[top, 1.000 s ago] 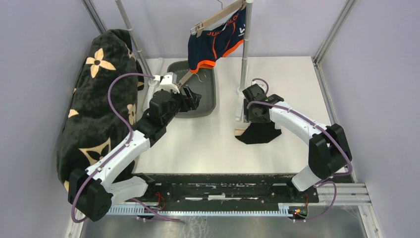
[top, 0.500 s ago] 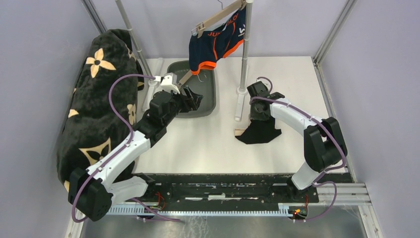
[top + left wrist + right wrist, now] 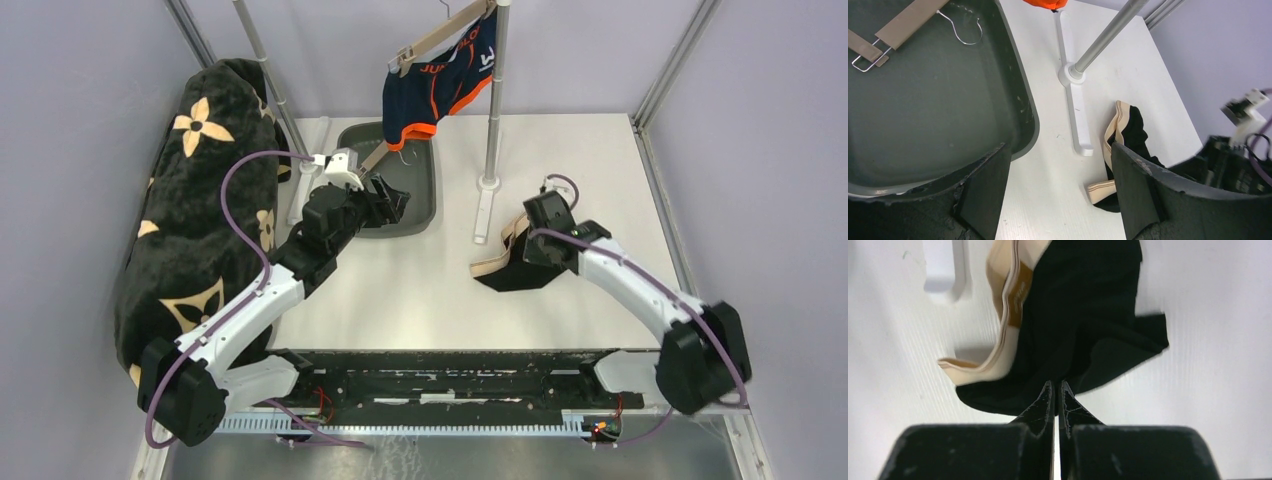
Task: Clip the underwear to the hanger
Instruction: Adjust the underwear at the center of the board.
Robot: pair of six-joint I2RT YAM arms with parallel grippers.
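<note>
The black underwear [image 3: 512, 268] with a beige waistband [image 3: 1007, 305] lies bunched on the white table right of the rack's base. My right gripper [image 3: 528, 246] is shut, its tips [image 3: 1055, 385] above the near edge of the black fabric [image 3: 1083, 325]. A wooden clip hanger [image 3: 904, 21] lies in the dark grey tray [image 3: 1024, 100], also seen in the top view as the hanger [image 3: 376, 157]. My left gripper [image 3: 1060, 167] hangs open over the tray's right rim [image 3: 430, 200], with nothing between its fingers. In the left wrist view the underwear [image 3: 1134, 127] lies off to the right.
A metal rack pole [image 3: 493, 100] rises from a white foot [image 3: 484, 215] near the underwear. Navy and orange briefs [image 3: 440, 80] hang from a second hanger on the rack. A large black floral blanket [image 3: 190, 200] fills the left side.
My right gripper has closed above the underwear and the right arm has swung outward to the right, so the beige waistband now shows. The left arm has stayed put.
</note>
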